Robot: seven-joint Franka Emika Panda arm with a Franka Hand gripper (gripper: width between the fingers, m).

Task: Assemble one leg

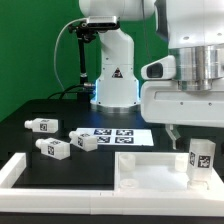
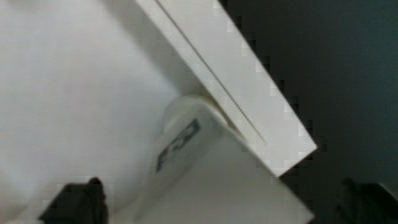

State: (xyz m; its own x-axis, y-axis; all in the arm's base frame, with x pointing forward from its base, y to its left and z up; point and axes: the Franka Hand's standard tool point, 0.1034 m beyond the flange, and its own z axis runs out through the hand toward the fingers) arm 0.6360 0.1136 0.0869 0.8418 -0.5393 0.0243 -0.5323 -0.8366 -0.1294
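One leg (image 1: 200, 158), a stubby white peg with a square tag, stands upright at the right end of the large flat white panel (image 1: 145, 172). My gripper (image 1: 186, 138) hangs just above and behind it, with one thin finger (image 1: 172, 134) showing. In the wrist view the leg (image 2: 185, 140) rises toward the camera between the two dark fingertips (image 2: 80, 201). The gripper (image 2: 222, 205) is open, with gaps on both sides of the leg. Three more legs lie on the black table at the exterior view's left (image 1: 40, 125), (image 1: 55, 148), (image 1: 85, 140).
The marker board (image 1: 115, 134) lies flat at the table's middle. A long white border rail (image 1: 18, 172) runs along the front left. The robot base (image 1: 112, 75) stands at the back. In the wrist view a white rail edge (image 2: 240, 80) runs diagonally beside the leg.
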